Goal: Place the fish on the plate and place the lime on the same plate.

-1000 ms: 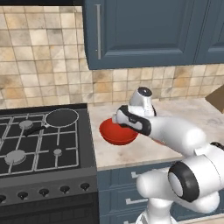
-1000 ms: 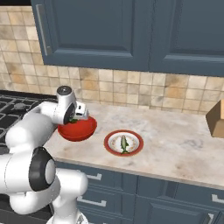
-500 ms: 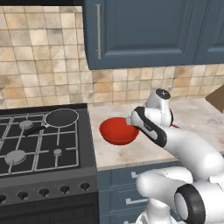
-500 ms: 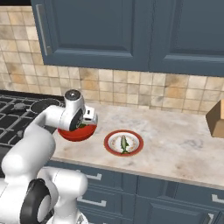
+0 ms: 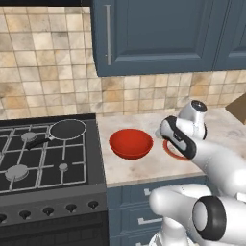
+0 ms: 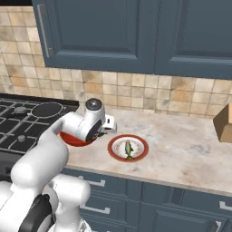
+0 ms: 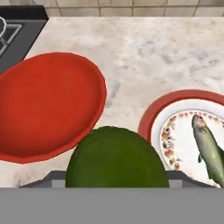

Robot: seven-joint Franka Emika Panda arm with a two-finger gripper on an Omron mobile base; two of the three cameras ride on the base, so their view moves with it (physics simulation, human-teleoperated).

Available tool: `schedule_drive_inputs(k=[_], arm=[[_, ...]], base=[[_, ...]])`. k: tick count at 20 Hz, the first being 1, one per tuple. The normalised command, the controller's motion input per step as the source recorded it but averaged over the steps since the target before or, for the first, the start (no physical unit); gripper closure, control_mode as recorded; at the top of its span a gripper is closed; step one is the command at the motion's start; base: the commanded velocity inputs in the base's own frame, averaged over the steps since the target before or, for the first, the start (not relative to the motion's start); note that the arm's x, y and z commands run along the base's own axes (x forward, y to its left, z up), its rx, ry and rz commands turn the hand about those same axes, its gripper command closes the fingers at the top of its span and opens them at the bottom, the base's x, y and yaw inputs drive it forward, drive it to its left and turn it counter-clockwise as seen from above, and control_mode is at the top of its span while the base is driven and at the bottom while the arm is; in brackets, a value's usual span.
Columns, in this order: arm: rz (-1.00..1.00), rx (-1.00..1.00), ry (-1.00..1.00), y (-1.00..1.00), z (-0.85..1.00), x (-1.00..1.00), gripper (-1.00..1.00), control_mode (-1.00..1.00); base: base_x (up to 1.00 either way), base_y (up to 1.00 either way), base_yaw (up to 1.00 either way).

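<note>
My gripper (image 7: 116, 180) is shut on the lime (image 7: 114, 157), a dark green ball that bulges up from the bottom of the hand view. It hangs above the counter, between the red bowl (image 7: 48, 105) and the plate (image 7: 151, 116). The fish (image 7: 209, 151) lies on the plate's white, patterned centre. In the right base view the gripper (image 6: 105, 128) hovers just left of the red-rimmed plate (image 6: 113, 147), where the fish (image 6: 128, 148) rests. In the left base view the gripper (image 5: 166, 130) partly hides the plate (image 5: 171, 150).
The deep red bowl (image 5: 130, 142) stands on the counter to the left, beside the black stove (image 5: 43, 158). A brown box (image 6: 224, 122) sits at the far right of the counter. Blue wall cabinets (image 6: 136, 31) hang overhead.
The arm has swung right, carrying the lime from over the red bowl to the gap beside the plate. The fish and the plate have stayed put.
</note>
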Motion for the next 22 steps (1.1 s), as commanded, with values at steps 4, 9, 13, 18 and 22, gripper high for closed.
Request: schedule_drive_inputs(k=[4, 9, 13, 18, 22], arm=[[0.00, 0.00, 0.00, -0.67, -0.18, 0.00, 1.00, -1.00], [0.00, 0.00, 0.00, -0.44, -0.31, 0.07, 1.00, -1.00], [0.00, 0.00, 0.00, -0.31, -0.34, 0.13, 1.00, -1.00], [0.00, 0.00, 0.00, 0.00, -0.28, 0.28, 1.00, -1.00], [0.00, 0.00, 0.00, 0.00, -0.31, 0.37, 1.00, -1.00]], base=[[0.00, 0.00, 0.00], [0.00, 0.00, 0.00], [0.00, 0.00, 0.00], [0.00, 0.00, 0.00], [0.00, 0.00, 0.00]])
